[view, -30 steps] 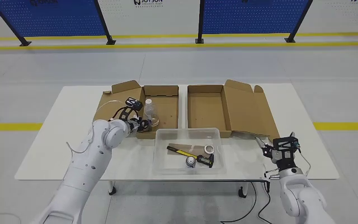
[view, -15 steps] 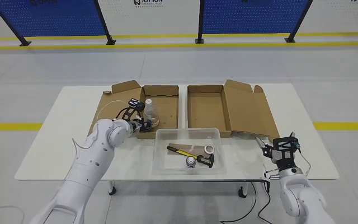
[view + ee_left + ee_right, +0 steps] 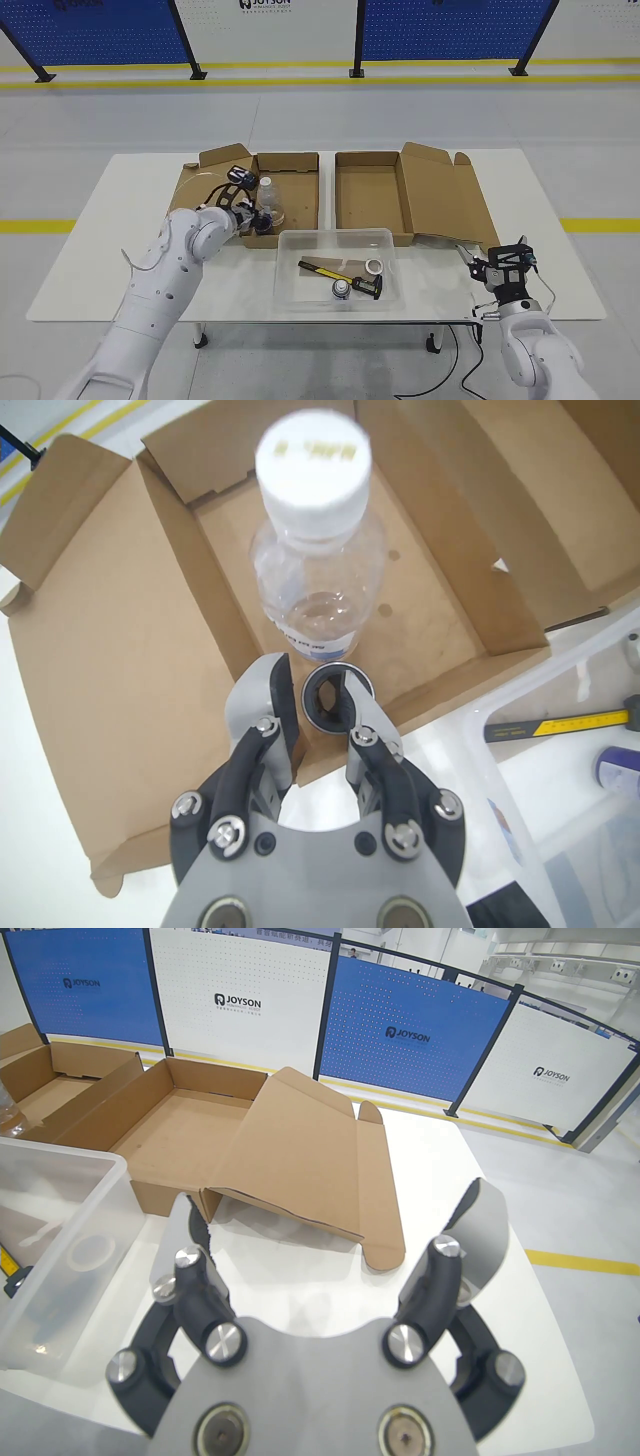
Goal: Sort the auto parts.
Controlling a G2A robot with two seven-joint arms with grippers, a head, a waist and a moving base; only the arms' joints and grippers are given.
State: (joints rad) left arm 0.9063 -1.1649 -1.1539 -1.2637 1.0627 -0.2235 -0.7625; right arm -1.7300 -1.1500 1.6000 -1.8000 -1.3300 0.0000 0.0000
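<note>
Here, left gripper [image 3: 315,680] poised over the near corner of the left cardboard box [image 3: 440,565], pointing down into it. Directly beneath and between the fingertips, a dark metal-rimmed ring [image 3: 312,714], seen face-on with its bore toward the wrist camera, so apparently flat on the box floor; no long axis to speak of. Just beside the ring, on the side away from the claw, an upright clear bottle [image 3: 317,565] with a white cap, near enough to look touching, though not certainly so.

Jaws a little apart: one finger [image 3: 281,690] outside the ring, a sliver of cardboard showing between pad and rim; the other crossing the rim over the bore. Not clamped, to judge by that gap; contact at the second finger impossible to settle. Read accordingly as a part at the point of release, or just short of a grasp. Next move, on that reading, a straight lift clear of the bottle's shoulder and the near box wall.

Remaining parts in the clear bin [image 3: 335,233] in front of the boxes: yellow-and-black gauge [image 3: 325,268], white ring [image 3: 374,266], small cylindrical piece [image 3: 342,289]. Left arm nearer to box and bin alike.

Right gripper [image 3: 332,1200] well apart, at the right edge of the table [image 3: 120,250], jaws spread wide, nothing between them; right cardboard box [image 3: 370,195] between it and the work.
</note>
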